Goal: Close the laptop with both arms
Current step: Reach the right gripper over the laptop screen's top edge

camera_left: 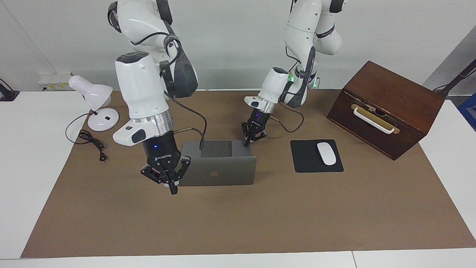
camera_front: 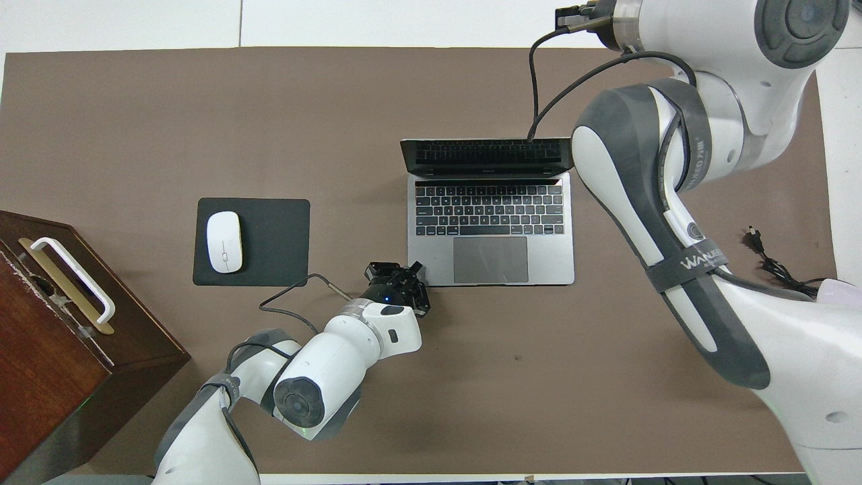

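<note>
A brown mat [camera_left: 238, 216] covers most of the white table [camera_left: 29, 178]. On it, toward the left arm's end, lies a black mousepad [camera_left: 308, 162] with a white mouse [camera_left: 326, 153] resting on it. Closer to that end's edge stands a dark wooden box [camera_left: 394, 100] with a white handle [camera_left: 373, 120] on a brass plate. At the right arm's end, near the table's corner by the robots, a white desk lamp [camera_left: 93, 100] stands at the mat's edge, its black cord [camera_left: 91, 143] trailing onto the mat.
</note>
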You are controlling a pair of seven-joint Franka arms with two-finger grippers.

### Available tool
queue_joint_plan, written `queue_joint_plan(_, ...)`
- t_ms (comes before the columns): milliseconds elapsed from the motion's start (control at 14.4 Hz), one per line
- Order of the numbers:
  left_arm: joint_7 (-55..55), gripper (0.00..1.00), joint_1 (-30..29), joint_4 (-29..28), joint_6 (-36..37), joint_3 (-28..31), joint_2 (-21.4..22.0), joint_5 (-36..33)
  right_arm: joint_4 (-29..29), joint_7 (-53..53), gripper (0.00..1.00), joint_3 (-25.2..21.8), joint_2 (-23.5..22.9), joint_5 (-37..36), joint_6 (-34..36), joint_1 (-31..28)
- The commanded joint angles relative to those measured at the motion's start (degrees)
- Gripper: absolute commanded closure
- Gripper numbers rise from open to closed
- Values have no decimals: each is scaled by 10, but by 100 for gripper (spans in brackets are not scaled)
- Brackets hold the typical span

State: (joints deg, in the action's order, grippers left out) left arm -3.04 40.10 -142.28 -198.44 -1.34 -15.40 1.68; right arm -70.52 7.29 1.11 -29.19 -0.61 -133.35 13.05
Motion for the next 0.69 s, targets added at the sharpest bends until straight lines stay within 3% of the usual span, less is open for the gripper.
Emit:
queue_joint_plan(0,-8,100,11,-27,-1,12,-11,3,16,50,100,-4,-15,12,13,9)
queue_joint_plan(278,-8,100,12,-27,-1,12,-14,3,15,84,100,-16,-20,36,51,26)
queue_joint_plan(625,-10,100,12,-27,-2,12,-15,3,14,84,100,-16,-17,40,169,27)
